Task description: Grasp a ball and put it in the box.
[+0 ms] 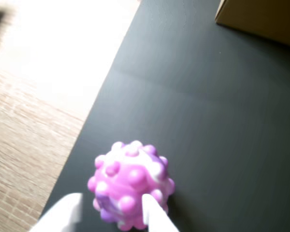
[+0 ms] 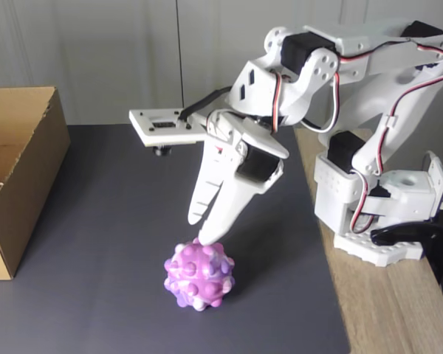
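The knobbly pink, purple and white ball (image 2: 198, 275) rests on the dark mat, near its front edge in the fixed view. My white gripper (image 2: 201, 234) is right above it, its fingertips at the ball's top. In the wrist view the ball (image 1: 130, 186) lies low in the frame; the gripper (image 1: 110, 199) stands open, one fingertip (image 1: 67, 210) left of the ball and the other over its front. The brown cardboard box (image 2: 22, 169) stands at the mat's left edge in the fixed view, and its corner (image 1: 261, 19) shows at the top right of the wrist view.
A dark grey mat (image 2: 111, 221) covers the work area, with a wooden tabletop (image 2: 384, 310) to its right in the fixed view. The arm's base (image 2: 384, 214) is mounted on that wood. Bare mat lies between ball and box.
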`<state>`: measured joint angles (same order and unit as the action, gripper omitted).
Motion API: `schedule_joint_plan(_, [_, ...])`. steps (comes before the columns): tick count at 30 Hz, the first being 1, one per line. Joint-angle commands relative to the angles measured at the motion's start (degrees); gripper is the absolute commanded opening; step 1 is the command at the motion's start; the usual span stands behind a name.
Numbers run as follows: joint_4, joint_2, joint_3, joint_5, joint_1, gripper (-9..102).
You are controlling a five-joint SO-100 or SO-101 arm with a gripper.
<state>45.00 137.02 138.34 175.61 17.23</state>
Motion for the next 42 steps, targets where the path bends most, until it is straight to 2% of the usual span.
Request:
schedule_joint_plan(1, [-1.0,-0.1,0.4,1.0,-1.4,31])
schedule_joint_plan(6, [-2.1,-0.4,2.1,2.3,-2.4,35])
schedule_joint_plan(14, [-8.3,-7.4,2.8,3.1,-4.7,43])
schedule_joint_plan(24, [-16.3,-14.1,6.5,4.2,-4.4,46])
schedule_joint_plan(31, [-20.7,-15.5,12.1,7.4,-3.3,42])
schedule_joint_plan(37, [-20.7,-14.3,14.9,9.3,-3.1,31])
schedule_joint_plan(42, [-20.4,-12.5,16.2,10.3,-2.9,18])
